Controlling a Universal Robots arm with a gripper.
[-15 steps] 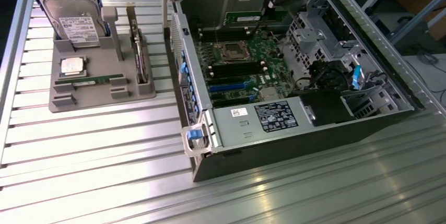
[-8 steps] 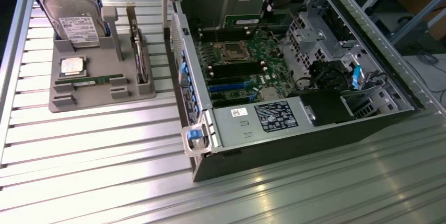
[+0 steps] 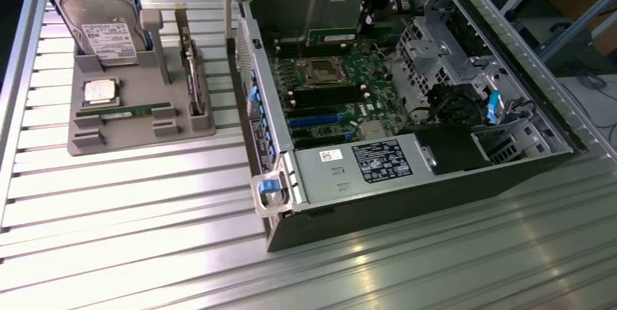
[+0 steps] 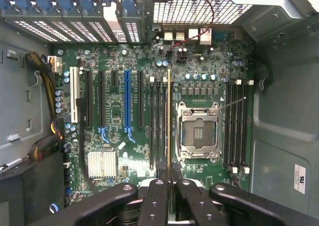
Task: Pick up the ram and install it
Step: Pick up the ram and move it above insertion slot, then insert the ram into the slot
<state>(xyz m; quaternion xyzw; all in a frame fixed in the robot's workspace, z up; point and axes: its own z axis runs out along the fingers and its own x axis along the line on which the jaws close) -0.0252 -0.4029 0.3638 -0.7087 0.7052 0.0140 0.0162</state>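
My gripper [image 4: 169, 187] is shut on the ram [image 4: 169, 121], a thin green stick seen edge-on between the black fingers [image 4: 154, 198]. The stick hangs over the motherboard [image 4: 114, 116], in line with the dark memory slots [image 4: 158, 121] beside the open CPU socket [image 4: 199, 131]. Whether it touches a slot I cannot tell. In the exterior view the arm comes down from above and the gripper [image 3: 371, 24] is inside the open computer case [image 3: 415, 180], near its far wall.
A grey tray [image 3: 115, 140] on the exterior view's left holds a second ram stick [image 3: 126, 111], a square CPU chip [image 3: 100, 92], a hard drive [image 3: 101, 24] and an upright card [image 3: 193, 71]. More memory slots [image 4: 235, 124] lie beyond the socket. Cables [image 4: 45, 101] and the power supply [image 3: 371, 162] crowd the case.
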